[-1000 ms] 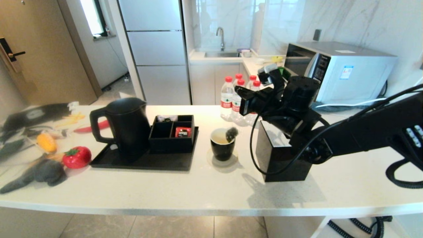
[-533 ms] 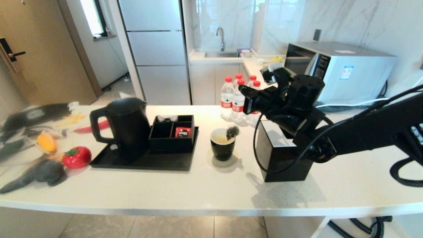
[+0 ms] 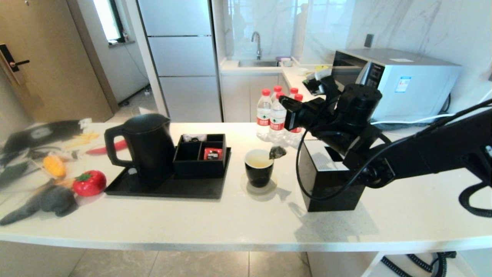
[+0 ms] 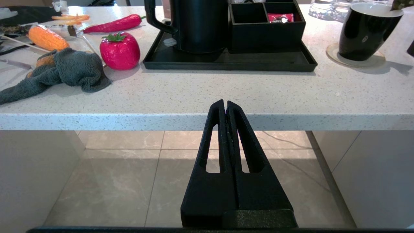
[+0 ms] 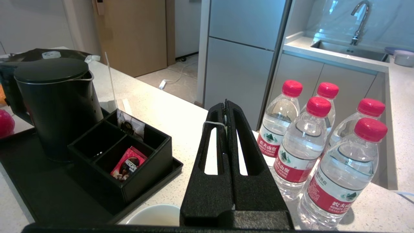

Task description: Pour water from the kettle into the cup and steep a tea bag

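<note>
The surface [image 3: 230, 219] carries everything, and the cup [image 3: 259, 167] serves as the landmark. Well to the cup's left, the kettle [image 3: 144, 146] stands upright on a black tray [image 3: 165, 188]; it looks stiff and fairly heavy, best taken by its big loop handle. Just right of the cup stands a black tissue box [image 3: 326, 181], and behind the cup a cluster of bottles [image 3: 275, 115]. The cup, glossy and probably slippery, sits on a coaster and holds pale yellowish water [image 3: 258, 158].

The right end effector [image 5: 225, 106] is above and behind the cup, clamped on a thin string. The tea bag [image 3: 276, 152] dangles just above the cup's right rim: light, limp, likely to swing. The left end effector [image 4: 225, 105] is closed on nothing, parked in front of the surface's front edge.
</note>
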Controlling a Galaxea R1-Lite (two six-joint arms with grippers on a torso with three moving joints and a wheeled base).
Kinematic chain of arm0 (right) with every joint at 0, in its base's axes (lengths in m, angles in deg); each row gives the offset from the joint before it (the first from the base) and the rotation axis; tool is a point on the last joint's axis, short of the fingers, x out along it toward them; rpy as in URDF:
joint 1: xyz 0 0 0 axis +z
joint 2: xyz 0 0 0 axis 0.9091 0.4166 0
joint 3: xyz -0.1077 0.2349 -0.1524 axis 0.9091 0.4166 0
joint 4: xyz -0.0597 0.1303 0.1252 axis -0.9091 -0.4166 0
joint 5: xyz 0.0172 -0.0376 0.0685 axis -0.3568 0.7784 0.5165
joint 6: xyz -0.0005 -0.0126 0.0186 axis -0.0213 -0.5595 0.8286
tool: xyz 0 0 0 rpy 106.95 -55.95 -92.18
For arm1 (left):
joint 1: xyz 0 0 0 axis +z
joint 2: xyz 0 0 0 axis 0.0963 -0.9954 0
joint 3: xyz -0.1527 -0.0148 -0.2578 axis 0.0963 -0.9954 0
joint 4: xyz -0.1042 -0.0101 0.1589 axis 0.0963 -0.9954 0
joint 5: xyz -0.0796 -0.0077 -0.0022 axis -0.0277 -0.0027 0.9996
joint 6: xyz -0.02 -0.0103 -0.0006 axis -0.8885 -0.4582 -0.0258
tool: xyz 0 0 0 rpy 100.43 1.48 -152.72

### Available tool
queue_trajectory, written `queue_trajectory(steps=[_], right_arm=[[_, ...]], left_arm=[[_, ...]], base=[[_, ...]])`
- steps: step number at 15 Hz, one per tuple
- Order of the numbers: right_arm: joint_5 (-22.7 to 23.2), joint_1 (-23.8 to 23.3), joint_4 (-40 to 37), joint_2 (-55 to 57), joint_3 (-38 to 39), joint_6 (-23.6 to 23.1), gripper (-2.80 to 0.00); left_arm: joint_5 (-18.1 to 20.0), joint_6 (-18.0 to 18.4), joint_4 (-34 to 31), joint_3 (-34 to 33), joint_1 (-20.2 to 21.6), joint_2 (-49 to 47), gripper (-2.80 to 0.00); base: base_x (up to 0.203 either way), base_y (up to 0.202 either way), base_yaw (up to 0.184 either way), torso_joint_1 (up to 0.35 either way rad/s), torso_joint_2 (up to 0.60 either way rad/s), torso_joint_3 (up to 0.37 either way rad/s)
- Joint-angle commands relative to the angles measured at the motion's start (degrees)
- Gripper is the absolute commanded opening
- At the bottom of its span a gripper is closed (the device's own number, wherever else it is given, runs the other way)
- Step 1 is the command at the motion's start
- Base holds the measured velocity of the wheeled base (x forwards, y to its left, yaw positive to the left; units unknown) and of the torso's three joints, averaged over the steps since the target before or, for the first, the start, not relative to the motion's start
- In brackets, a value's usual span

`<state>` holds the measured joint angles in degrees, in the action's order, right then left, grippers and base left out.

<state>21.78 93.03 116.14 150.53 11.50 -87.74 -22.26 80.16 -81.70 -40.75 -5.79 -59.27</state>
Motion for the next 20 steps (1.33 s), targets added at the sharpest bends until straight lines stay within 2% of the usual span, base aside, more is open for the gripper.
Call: queue_trajectory(steps=[1, 8, 20], right_arm=[[0.05, 0.04, 0.32, -0.22, -0.07, -0.01, -2.80], [0.05, -0.67, -0.02, -1.37, -0.58, -0.01, -2.80], [0.10, -3.76, -1.86, -9.48, -0.03, 0.07, -2.80]], left_arm=[[-0.02, 0.00, 0.01, 0.00, 0.00, 0.02, -2.80], [-0.02, 0.00, 0.01, 0.00, 0.00, 0.02, -2.80], [-0.02, 0.00, 0.01, 0.00, 0.00, 0.02, -2.80]], base=[[0.000, 0.000, 0.000, 0.000, 0.00, 0.000], [0.000, 0.000, 0.000, 0.000, 0.00, 0.000], [0.000, 0.000, 0.000, 0.000, 0.00, 0.000]])
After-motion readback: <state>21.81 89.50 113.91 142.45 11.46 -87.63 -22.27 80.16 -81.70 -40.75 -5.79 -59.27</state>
